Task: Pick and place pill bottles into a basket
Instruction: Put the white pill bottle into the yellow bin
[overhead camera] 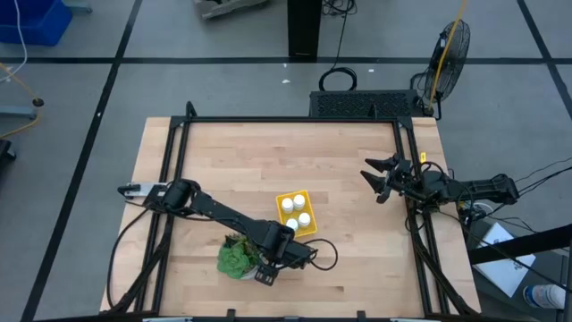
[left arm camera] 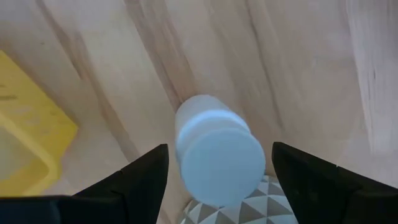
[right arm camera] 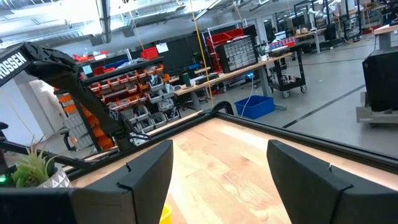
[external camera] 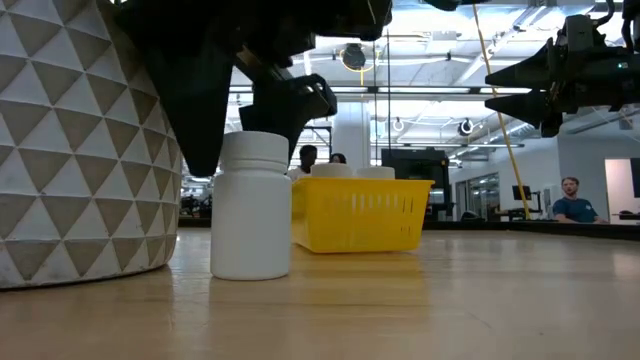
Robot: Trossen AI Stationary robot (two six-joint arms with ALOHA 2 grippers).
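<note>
A white pill bottle (left arm camera: 217, 149) stands upright on its base on the wooden table, right beside the potted plant's pot; it also shows in the low view (external camera: 252, 205). My left gripper (left arm camera: 219, 148) is open just above it, one finger on either side of its cap, touching nothing. In the high view the gripper (overhead camera: 273, 258) hides the bottle. The yellow basket (overhead camera: 308, 199) sits near the table's middle with four white bottles (overhead camera: 294, 215) standing in it. My right gripper (overhead camera: 380, 179) is open and empty, held above the table's right edge.
The green potted plant (overhead camera: 234, 259) in its white triangle-patterned pot (external camera: 80, 140) stands close to the left of the bottle. The basket (external camera: 360, 215) is a little farther back. Black frame rails (overhead camera: 402, 161) run along the table's sides. A person (external camera: 575, 200) shows in the room beyond.
</note>
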